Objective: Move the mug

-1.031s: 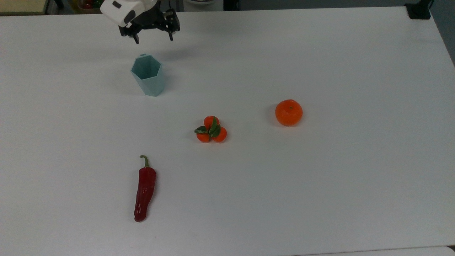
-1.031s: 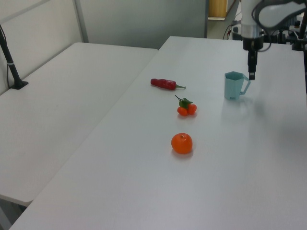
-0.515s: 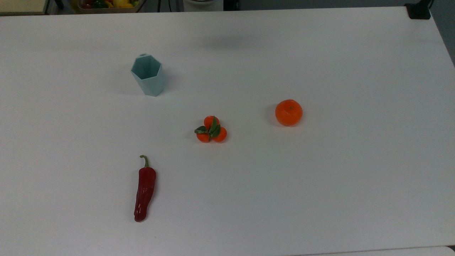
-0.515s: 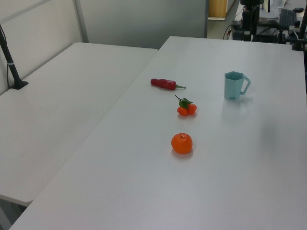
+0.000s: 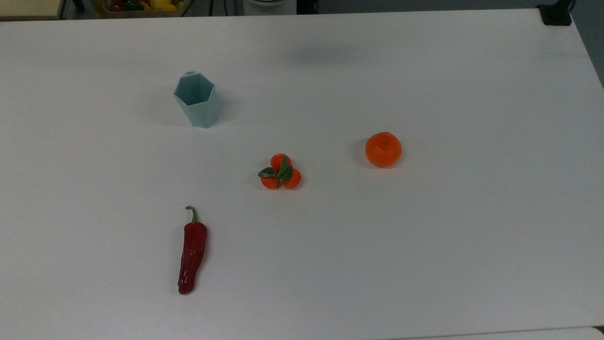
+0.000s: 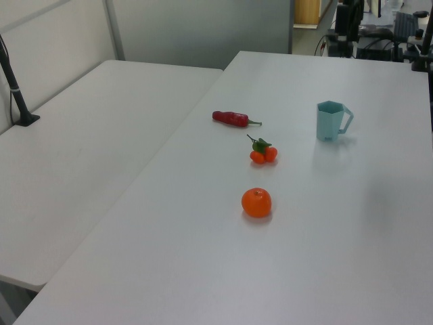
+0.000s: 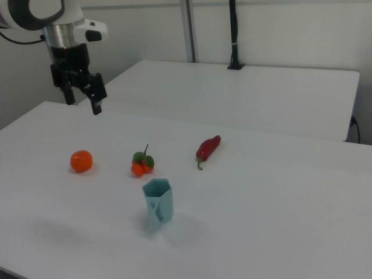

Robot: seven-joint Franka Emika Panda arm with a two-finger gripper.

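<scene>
One mug [image 5: 196, 99] stands upright on the white table [image 5: 424, 236], handle toward the left view's right, nothing touching it. Nearest it sit the small tangerines [image 5: 280, 172], with the pepper [image 5: 191, 251] and the orange [image 5: 383, 149] further out. The gripper [image 7: 82, 96] hangs high above the table, well apart from the mug, fingers spread and empty. Looks as if the move is either finished or yet to start; from here I can't say which.

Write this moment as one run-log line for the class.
mug: upright on table, untouched | hand: open, raised, apart from mug | orange, pepper: on table
</scene>
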